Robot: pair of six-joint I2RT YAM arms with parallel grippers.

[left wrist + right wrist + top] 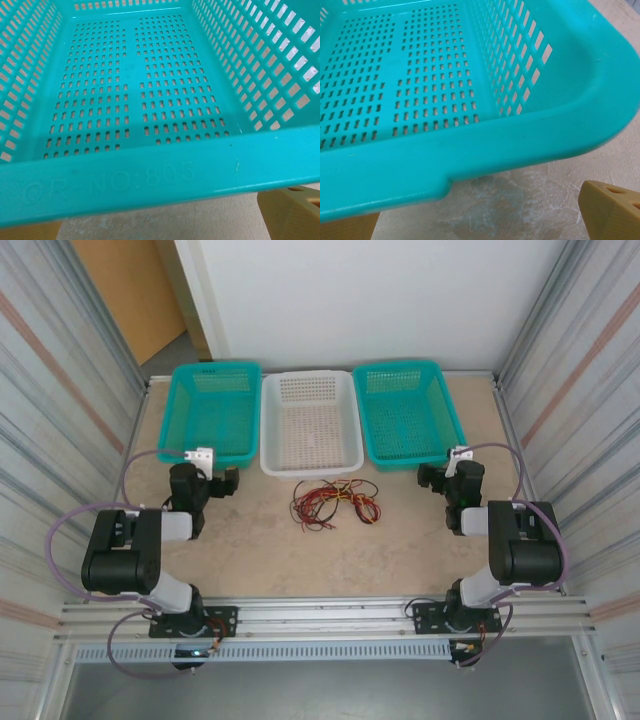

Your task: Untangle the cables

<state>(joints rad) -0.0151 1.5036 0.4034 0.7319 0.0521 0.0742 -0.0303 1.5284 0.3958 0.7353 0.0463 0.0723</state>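
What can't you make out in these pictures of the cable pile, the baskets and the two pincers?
- Cables, top view: too small to count strands or trace which crosses which.
- Left pincer, left wrist view: fingers cut off by the bottom edge.
- Right pincer, right wrist view: fingers cropped at the bottom corners too.
- Left teal basket, left wrist view: raised rim lettering too faint to read surely.

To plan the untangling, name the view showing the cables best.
The top view: the cables lie bunched on the table before the white basket. The wrist views face the left teal basket and right teal basket.
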